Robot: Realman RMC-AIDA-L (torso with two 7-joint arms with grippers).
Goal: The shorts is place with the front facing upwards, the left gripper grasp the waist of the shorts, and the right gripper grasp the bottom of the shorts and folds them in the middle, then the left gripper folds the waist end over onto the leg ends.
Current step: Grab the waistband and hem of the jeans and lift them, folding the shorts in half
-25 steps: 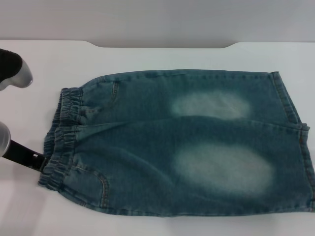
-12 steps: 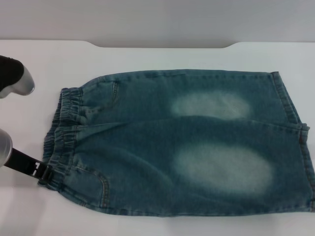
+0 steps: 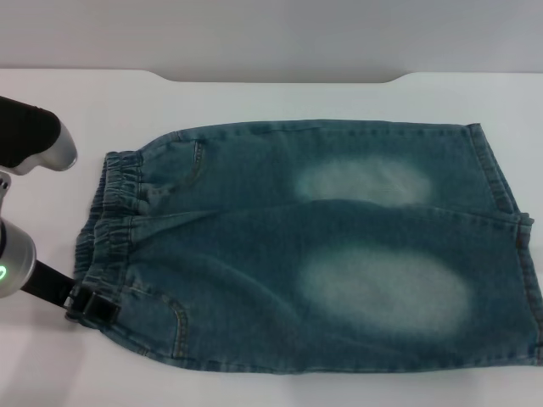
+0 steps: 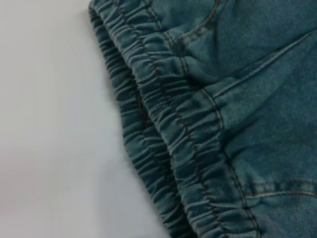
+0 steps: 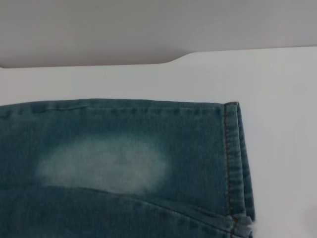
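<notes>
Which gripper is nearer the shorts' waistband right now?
Left. The left gripper is at the near corner of the waistband, fingertips over its edge. The right gripper isn't in the head view.

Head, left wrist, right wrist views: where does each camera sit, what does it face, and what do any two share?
Head: above, looking down on the shorts on the white table; left gripper at the waistband's near corner.
Left wrist: over the elastic waistband; no fingers show.
Right wrist: faces the far leg hem; no arm shows.
All share the shorts.
</notes>
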